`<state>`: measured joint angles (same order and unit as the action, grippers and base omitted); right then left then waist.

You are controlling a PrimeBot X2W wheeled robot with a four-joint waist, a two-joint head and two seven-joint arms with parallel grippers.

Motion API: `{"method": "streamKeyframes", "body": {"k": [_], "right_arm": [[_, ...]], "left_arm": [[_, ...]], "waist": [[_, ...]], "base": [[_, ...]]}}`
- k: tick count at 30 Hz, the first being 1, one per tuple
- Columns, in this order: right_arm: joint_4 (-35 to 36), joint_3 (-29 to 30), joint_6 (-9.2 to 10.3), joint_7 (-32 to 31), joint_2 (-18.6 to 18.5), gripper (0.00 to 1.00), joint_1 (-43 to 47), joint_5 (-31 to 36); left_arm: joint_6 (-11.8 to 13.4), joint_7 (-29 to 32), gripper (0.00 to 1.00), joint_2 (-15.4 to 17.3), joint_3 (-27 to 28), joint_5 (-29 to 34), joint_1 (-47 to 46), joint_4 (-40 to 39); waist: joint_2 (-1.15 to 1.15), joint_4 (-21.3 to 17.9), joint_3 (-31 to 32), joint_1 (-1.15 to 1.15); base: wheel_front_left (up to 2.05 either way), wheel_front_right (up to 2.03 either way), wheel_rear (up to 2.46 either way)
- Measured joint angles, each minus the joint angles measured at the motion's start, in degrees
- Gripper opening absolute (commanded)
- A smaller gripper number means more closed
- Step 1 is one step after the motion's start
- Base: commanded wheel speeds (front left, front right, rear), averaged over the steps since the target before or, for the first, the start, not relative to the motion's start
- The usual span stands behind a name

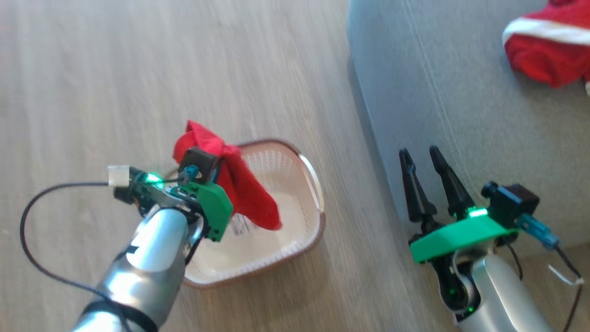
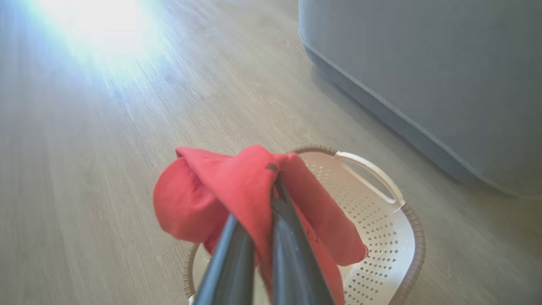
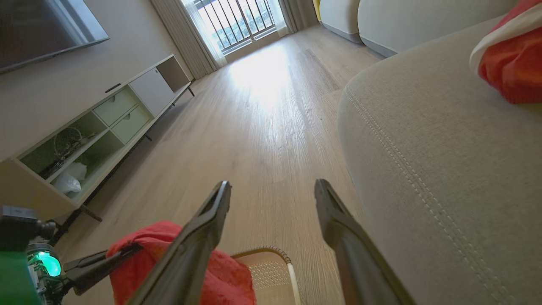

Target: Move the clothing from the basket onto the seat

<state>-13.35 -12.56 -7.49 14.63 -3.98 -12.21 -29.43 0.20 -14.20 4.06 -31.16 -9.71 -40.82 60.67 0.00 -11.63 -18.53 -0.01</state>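
Note:
A red garment point(image 1: 239, 184) hangs over the cream basket point(image 1: 295, 240), lifted clear of its bottom, with my left gripper point(image 2: 273, 169) shut on a bunched fold of it. The same garment point(image 3: 148, 254) and the basket rim point(image 3: 266, 252) show low in the right wrist view. A second red garment point(image 1: 548, 50) with a white band lies on the grey seat point(image 1: 461, 92) at the far right. Over the seat's near edge, my right gripper point(image 1: 420, 154) is open with nothing between its fingers.
Wooden floor point(image 1: 115, 83) surrounds the basket, which stands just left of the sofa's side point(image 2: 423, 84). A low TV cabinet point(image 3: 93, 127) lines the wall, and a bright window point(image 3: 237, 21) lies far off. A black cable point(image 1: 41, 207) loops from my left wrist.

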Motion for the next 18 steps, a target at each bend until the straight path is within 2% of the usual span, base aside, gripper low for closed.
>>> {"method": "streamKeyframes", "body": {"k": [12,13,18], "right_arm": [[-0.71,0.69,0.00,0.00,-1.82,1.00,8.23,-1.98],[-0.74,0.68,0.00,0.00,-1.93,1.00,9.16,-2.34],[-0.56,0.86,0.00,0.00,-2.35,1.00,9.88,-2.56]], "left_arm": [[2.23,0.00,0.00,0.87,8.29,-1.42,14.57,-27.43],[2.52,0.00,0.00,0.89,10.04,-1.41,16.50,-32.03],[2.52,-0.01,0.00,0.53,14.45,-0.81,19.62,-43.10]], "waist": [[0.00,5.97,14.75,0.00],[0.00,6.73,16.55,0.00],[0.00,8.27,19.46,0.00]], "base": [[0.00,0.00,0.00],[0.00,0.00,0.00],[0.00,0.00,0.00]]}}
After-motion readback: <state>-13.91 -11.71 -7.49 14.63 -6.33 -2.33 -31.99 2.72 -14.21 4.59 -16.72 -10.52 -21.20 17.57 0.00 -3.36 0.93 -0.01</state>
